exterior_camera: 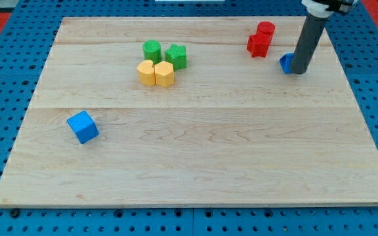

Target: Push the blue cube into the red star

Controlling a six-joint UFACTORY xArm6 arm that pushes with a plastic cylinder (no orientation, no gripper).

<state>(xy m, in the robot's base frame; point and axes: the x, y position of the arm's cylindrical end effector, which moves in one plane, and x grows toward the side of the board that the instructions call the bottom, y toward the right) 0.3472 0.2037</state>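
Note:
The blue cube (83, 126) lies at the view's left, below the middle of the wooden board (195, 151). The red star (259, 44) lies at the view's top right, with a red cylinder (266, 29) just above it. My tip (298, 71) rests at the view's top right, to the right of the red star. It stands against a second blue block (285, 63), which is mostly hidden behind the rod. The tip is far from the blue cube.
A green cylinder (151, 50) and a green star-like block (176, 56) sit at the top centre. Below them lie a yellow heart-like block (146, 72) and a yellow hexagonal block (165, 74), all clustered together.

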